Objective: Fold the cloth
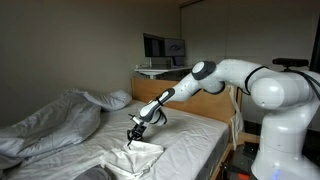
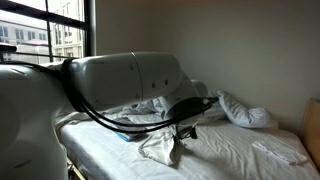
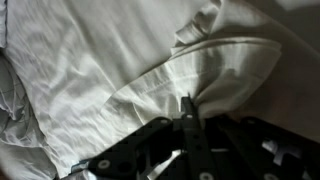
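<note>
Fingers (image 3: 189, 120) of the gripper (image 3: 187, 100) are pressed together in the wrist view, nipping a raised fold of the cloth (image 3: 150, 60); no gap shows between them. From the fingertips the pinched ridge curves toward 1 o'clock, and the rest of the sheet spreads, finely wrinkled, from 9 to 1 o'clock.

In an exterior view the gripper (image 2: 183, 128) holds the cloth (image 2: 160, 148) bunched. A gathered flap hangs toward 7 o'clock of the fingertips, down to the mattress (image 2: 230, 155). In an exterior view the cloth (image 1: 135, 158) lies heaped at 6 o'clock of the gripper (image 1: 134, 138), on the near part of the mattress (image 1: 190, 140).

The 1 arm (image 1: 215, 75) reaches in from 3 o'clock. A puffy duvet (image 1: 50, 122) is piled at 9 o'clock of the gripper, apart from it, and a pillow (image 1: 117, 98) lies at 11 o'clock. A wooden bed frame (image 1: 228, 125) bounds the mattress at 3 o'clock.

Beyond the bed, at 12 o'clock, a monitor (image 1: 163, 46) stands before a plain wall (image 1: 80, 40). A window (image 2: 45, 35) shows buildings outside at 10 o'clock.
</note>
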Tool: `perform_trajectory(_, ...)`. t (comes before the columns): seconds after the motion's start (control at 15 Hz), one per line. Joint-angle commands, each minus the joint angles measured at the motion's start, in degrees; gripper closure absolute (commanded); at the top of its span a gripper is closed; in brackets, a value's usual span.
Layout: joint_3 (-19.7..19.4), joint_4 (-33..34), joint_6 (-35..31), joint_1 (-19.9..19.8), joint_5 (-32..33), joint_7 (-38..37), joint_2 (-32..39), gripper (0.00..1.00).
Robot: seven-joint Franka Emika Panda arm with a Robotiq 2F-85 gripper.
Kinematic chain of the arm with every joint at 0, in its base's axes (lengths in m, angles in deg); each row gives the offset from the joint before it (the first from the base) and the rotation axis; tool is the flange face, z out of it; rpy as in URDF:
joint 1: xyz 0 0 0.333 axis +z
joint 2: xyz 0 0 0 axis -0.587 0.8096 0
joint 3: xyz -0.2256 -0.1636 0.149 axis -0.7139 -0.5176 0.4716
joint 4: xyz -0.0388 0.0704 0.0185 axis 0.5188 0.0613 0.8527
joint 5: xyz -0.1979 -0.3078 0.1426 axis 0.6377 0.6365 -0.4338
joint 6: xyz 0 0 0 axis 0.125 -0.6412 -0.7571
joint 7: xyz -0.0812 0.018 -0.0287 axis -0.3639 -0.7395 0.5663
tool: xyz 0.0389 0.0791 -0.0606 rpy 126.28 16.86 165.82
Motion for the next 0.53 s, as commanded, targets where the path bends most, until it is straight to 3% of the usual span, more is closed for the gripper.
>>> perform_trajectory(0.0,4.33,1.39,1.32,-3.36,3.27,0.0,1.92,0.9)
perform_trajectory(0.2,7.81,4.0,5.12,-5.08,7.73,-0.07,4.11,0.91)
perform_trajectory(0.47,8.69,8.09,14.33,-5.57,11.32,-0.09,5.12,0.91)
